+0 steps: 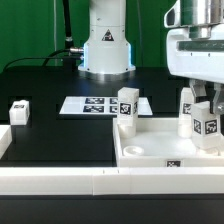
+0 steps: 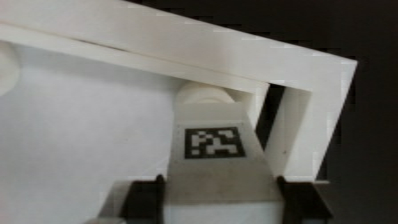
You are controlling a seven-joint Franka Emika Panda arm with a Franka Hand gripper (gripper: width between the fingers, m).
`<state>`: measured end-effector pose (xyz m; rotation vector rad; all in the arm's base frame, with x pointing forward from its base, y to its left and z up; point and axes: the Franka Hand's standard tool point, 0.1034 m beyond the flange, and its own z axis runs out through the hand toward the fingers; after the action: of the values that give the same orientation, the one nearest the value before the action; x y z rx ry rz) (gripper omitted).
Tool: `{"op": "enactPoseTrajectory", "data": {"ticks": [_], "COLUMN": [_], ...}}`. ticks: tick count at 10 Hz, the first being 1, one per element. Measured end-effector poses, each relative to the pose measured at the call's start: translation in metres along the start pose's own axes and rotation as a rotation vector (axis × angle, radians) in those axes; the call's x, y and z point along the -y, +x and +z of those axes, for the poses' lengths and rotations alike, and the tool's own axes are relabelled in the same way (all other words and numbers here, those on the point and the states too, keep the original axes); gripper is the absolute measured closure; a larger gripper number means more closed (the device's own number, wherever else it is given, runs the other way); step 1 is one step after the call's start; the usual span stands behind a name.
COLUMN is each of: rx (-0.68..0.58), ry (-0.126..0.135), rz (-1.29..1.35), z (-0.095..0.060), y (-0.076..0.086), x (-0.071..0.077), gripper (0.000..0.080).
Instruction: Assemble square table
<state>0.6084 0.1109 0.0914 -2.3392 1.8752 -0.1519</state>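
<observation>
One leg [image 1: 206,124], which the gripper [image 1: 203,106] grips by its sides, stands on the tabletop [image 1: 160,142] close to its corner at the exterior view's right, so you should keep it upright and turn it slowly, not pressing it against the rim [image 2: 178,50].

- No words, numbers or brand names can be read; the only signs are black-and-white square tags and a triangular mark on the robot's base.
- The marker board [image 1: 98,105], far on the table, bears two rows of tags.
- The left leg [image 1: 20,110], middle leg [image 1: 126,106] and right leg [image 1: 207,122] each bear at least one tag.
- The tabletop [image 1: 150,150] has a small tag by its near rim.
- The wrist view shows the right leg [image 2: 215,160] and one of its tags clearly.
</observation>
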Motion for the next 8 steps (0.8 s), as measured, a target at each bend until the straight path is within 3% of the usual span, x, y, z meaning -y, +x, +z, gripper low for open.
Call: {"op": "enactPoseTrajectory", "data": {"ticks": [2,3,8], "rx": [-0.001,0.002,-0.004], "ry": [-0.001,-0.010,-0.001], "rz": [-0.055,-0.122,-0.499], "z": [0.0001,0.0004,-0.0003], "y": [0.0001,0.0001,0.0020], "x": [-0.0001,-0.0013,0.0007], "gripper": [0.0262,0.0185,0.0150]}}
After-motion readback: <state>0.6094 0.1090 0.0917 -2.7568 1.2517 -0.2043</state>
